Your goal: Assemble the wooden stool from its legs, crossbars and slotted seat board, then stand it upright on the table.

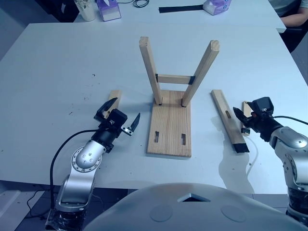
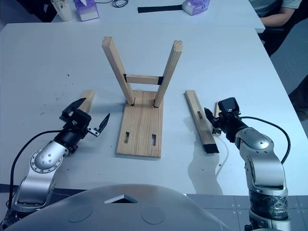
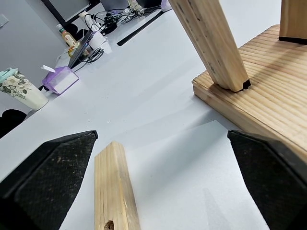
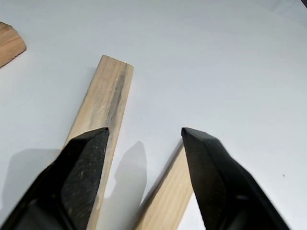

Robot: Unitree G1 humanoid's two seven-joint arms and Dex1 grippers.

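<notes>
Nearest, the left claw (image 1: 126,109) is at the near left of the counter (image 1: 57,57). Its fingers are spread wide and hold nothing. It is over the near end of the left stick (image 1: 113,98), which lies flat on the counter, left of the board (image 1: 168,132) and apart from it.

At the near right, the right claw (image 2: 210,117) is likewise open and empty. It is over the right stick (image 1: 246,109), a short piece lying flat just right of the loose leg (image 1: 227,115). It is not touching the wood. The loose leg lies flat, right of the board and apart from it (black cap on its near end).

The board lies flat at the centre of the counter, long side running away from the robot. Two slots (image 1: 156,136) by its near edge are unfilled. The left leg (image 1: 150,67) and right leg (image 1: 202,70) stand in the far slots, leaning apart toward their tops. A crossbar (image 1: 174,79) joins them partway up.

Beyond the far edge are a cup (image 1: 87,8), two tissue boxes (image 1: 108,9) and a black strip (image 1: 180,8).
</notes>
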